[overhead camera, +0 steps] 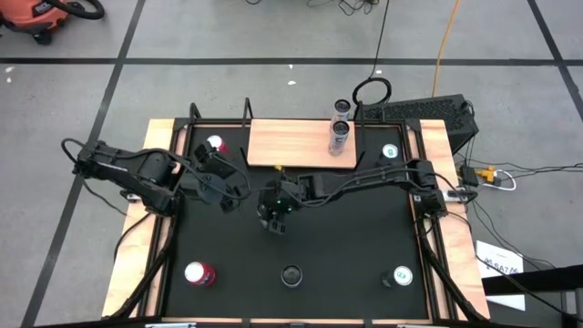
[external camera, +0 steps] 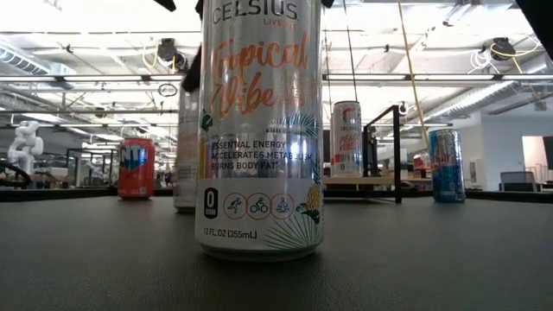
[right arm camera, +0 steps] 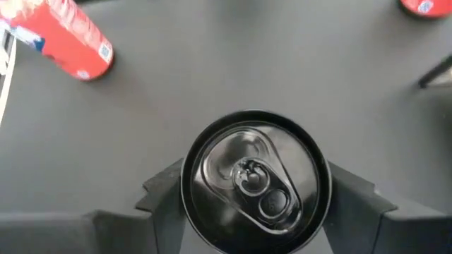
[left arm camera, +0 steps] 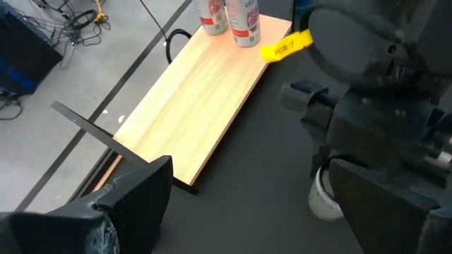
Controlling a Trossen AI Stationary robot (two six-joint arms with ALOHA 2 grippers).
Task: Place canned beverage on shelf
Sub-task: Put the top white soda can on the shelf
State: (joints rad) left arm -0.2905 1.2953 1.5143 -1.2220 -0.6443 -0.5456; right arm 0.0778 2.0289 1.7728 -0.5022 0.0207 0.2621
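The shelf (overhead camera: 296, 143) is a light-wood board with black uprights at the table's far edge; two cans (overhead camera: 340, 123) stand on its right end. My right gripper (overhead camera: 275, 214) points down at the table's middle, shut on an upright black-topped can (right arm camera: 254, 185). That can shows in the low view (external camera: 185, 147), half hidden behind a near Celsius can (external camera: 259, 130). My left gripper (overhead camera: 232, 187) is open and empty just left of the right gripper, and it faces the shelf (left arm camera: 205, 99). My right gripper pinches the can between its two fingers, one on each side of the can's wall just below the top rim (right arm camera: 188, 185). The fingers (right arm camera: 164, 192) come from above, pointing down. The can is upright, its base (external camera: 184, 207) at the tabletop.
Red cans stand at the far left (overhead camera: 216, 144) and near left (overhead camera: 199, 273). The Celsius can stands at the near middle (overhead camera: 291, 273). Green-topped cans stand at the far right (overhead camera: 391, 152) and near right (overhead camera: 402, 274). Light-wood strips (overhead camera: 141, 228) edge the black tabletop.
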